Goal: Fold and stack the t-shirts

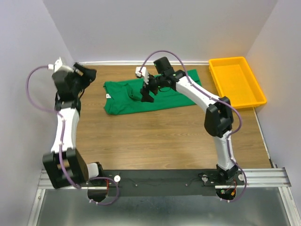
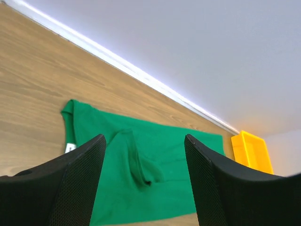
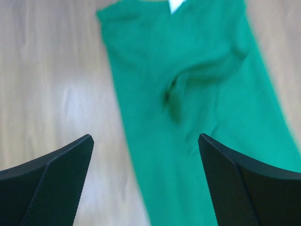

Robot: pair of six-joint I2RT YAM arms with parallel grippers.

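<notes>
Green t-shirt (image 1: 123, 98) lies spread; right gripper (image 1: 147, 93) seemingly hovers above it.

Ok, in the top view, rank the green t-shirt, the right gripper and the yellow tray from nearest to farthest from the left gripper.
1. green t-shirt, its collar end just right of the left gripper.
2. right gripper, over the shirt's middle.
3. yellow tray, at the far right.

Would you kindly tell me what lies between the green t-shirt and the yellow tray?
Nothing: only bare wooden table separates the green t-shirt from the yellow tray, clearest in the top view.
</notes>
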